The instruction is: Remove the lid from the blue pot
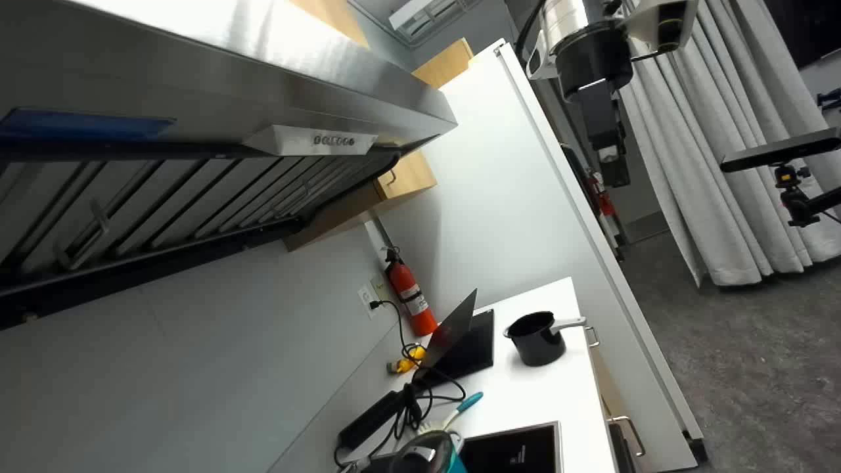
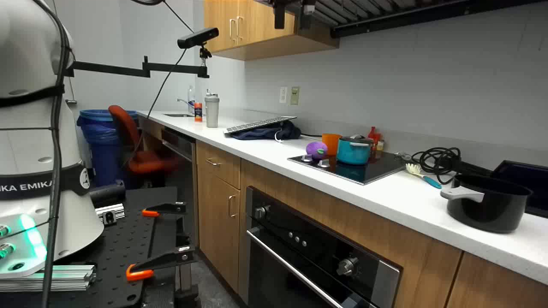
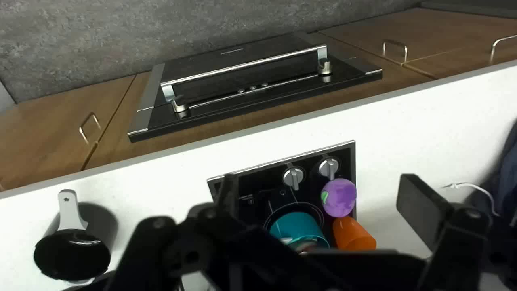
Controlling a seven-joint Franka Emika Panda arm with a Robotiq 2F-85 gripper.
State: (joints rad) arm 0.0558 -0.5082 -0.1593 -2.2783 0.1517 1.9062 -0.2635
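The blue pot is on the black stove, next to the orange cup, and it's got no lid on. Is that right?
Not quite: the lid is on, as an exterior view shows. The blue pot is on the black stove, next to the orange cup.

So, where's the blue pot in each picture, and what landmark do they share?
In an exterior view: blue pot at the bottom edge, near the middle, cut off.
In an exterior view: blue pot right of center, halfway up.
In the wrist view: blue pot low, just right of center, partly hidden.
Shared landmark: the black saucepan.
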